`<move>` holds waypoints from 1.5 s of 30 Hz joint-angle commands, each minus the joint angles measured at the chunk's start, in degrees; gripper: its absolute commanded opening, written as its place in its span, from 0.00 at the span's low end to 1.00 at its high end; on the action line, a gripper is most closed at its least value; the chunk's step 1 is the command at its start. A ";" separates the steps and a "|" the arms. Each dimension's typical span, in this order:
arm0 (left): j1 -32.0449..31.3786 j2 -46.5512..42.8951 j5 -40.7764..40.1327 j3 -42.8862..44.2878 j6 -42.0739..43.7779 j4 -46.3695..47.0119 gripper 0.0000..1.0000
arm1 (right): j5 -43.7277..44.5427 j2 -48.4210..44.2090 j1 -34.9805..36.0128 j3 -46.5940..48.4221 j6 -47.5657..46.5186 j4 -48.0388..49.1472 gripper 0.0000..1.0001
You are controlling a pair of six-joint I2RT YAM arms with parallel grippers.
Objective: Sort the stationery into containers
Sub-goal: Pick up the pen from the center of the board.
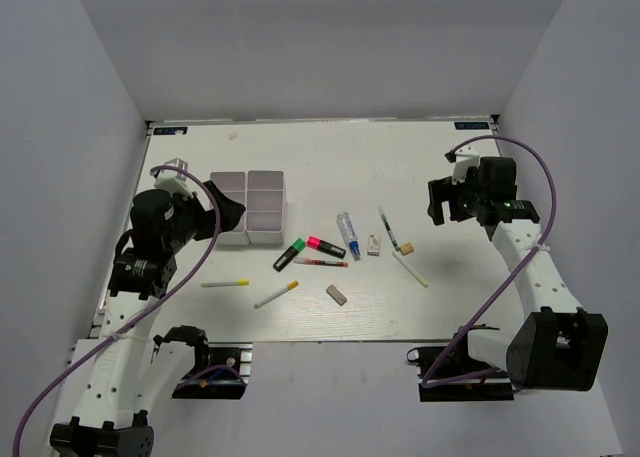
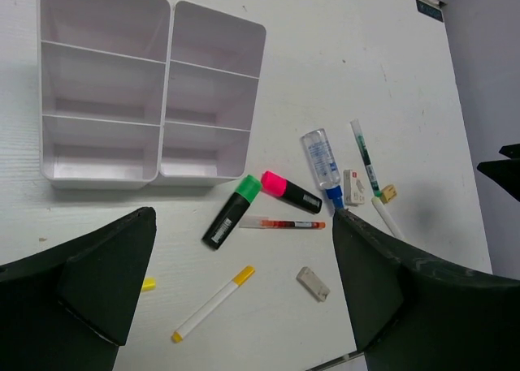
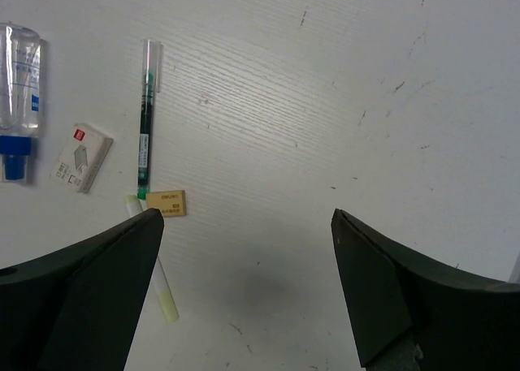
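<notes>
The white organizer [image 1: 248,207] [image 2: 166,87] stands at the left with all its compartments bare. Loose on the table: a green highlighter [image 1: 289,254] [image 2: 231,212], pink highlighter [image 1: 326,246] [image 2: 291,192], red pen [image 1: 320,263], blue-capped tube [image 1: 347,233] [image 3: 18,87], green pen [image 1: 386,227] [image 3: 145,119], beige eraser [image 1: 406,247] [image 3: 166,202], grey eraser [image 1: 336,295] [image 2: 313,283] and two yellow-capped pens [image 1: 276,294] [image 1: 226,283]. My left gripper [image 1: 230,215] [image 2: 244,306] is open and empty, raised beside the organizer. My right gripper [image 1: 440,202] [image 3: 244,306] is open and empty, right of the green pen.
A white eraser with a red mark [image 1: 374,244] [image 3: 81,157] lies beside the tube. A pale white pen [image 1: 410,269] [image 3: 158,278] lies below the beige eraser. White walls enclose the table on three sides.
</notes>
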 commanded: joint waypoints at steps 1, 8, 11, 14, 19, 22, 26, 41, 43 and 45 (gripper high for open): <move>-0.31 0.41 0.15 -0.44 0.68 -2.10 1.00 | -2.57 0.00 0.26 2.52 -2.97 -1.44 0.90; -0.31 2.16 1.54 -0.44 1.20 -2.10 0.95 | -4.77 -0.79 -0.01 2.43 -8.66 -3.99 0.90; -0.31 5.15 3.13 0.69 1.74 -2.80 0.75 | -4.86 -0.44 0.08 3.57 -13.15 -8.63 0.90; -0.31 8.75 5.41 2.01 3.14 -4.38 0.42 | -1.62 0.00 1.13 5.07 -15.70 -11.88 0.90; -0.84 15.78 11.02 2.63 7.44 -6.67 0.25 | 4.01 -1.84 0.08 2.53 -19.05 -12.96 0.90; -2.68 20.09 14.02 2.63 8.50 -7.20 0.40 | 1.76 -2.55 0.08 -0.20 -20.19 -12.87 0.90; -6.89 21.95 14.03 1.50 8.50 -5.80 0.56 | -2.56 -1.59 0.00 -1.34 -20.38 -14.63 0.90; -30.98 37.41 -15.40 3.69 5.34 -0.43 0.69 | -12.42 1.93 0.17 0.68 -17.91 -12.61 0.50; -31.78 37.94 -19.62 4.30 5.34 -0.43 0.69 | -11.98 2.19 0.08 0.32 -17.91 -12.78 0.50; -32.91 38.64 -22.08 4.30 5.34 0.18 0.69 | -11.98 2.19 0.08 -0.12 -18.00 -12.61 0.52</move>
